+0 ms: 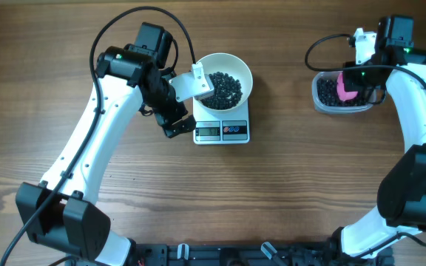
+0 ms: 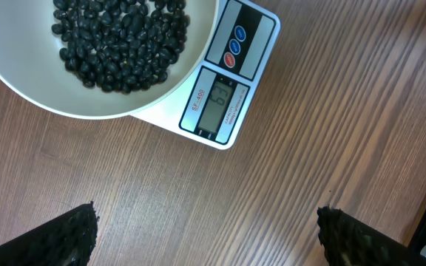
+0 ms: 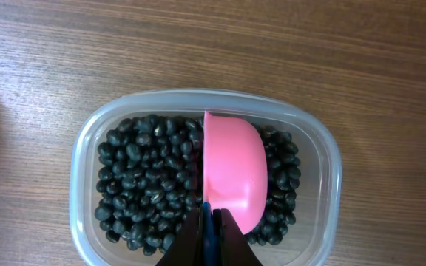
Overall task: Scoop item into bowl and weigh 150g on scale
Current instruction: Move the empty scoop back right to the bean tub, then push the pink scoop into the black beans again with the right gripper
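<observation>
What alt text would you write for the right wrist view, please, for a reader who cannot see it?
Seen from above, the right gripper, shut on the handle of a pink scoop, holds it tipped on its side among black beans in a clear plastic tub. The tub stands on a wooden table.

Bright, even light casts only soft shadows on the wooden table, puts small glints on the black beans, and all 3 views are sharp except the dark, blurred fingertips low in the left wrist view.
</observation>
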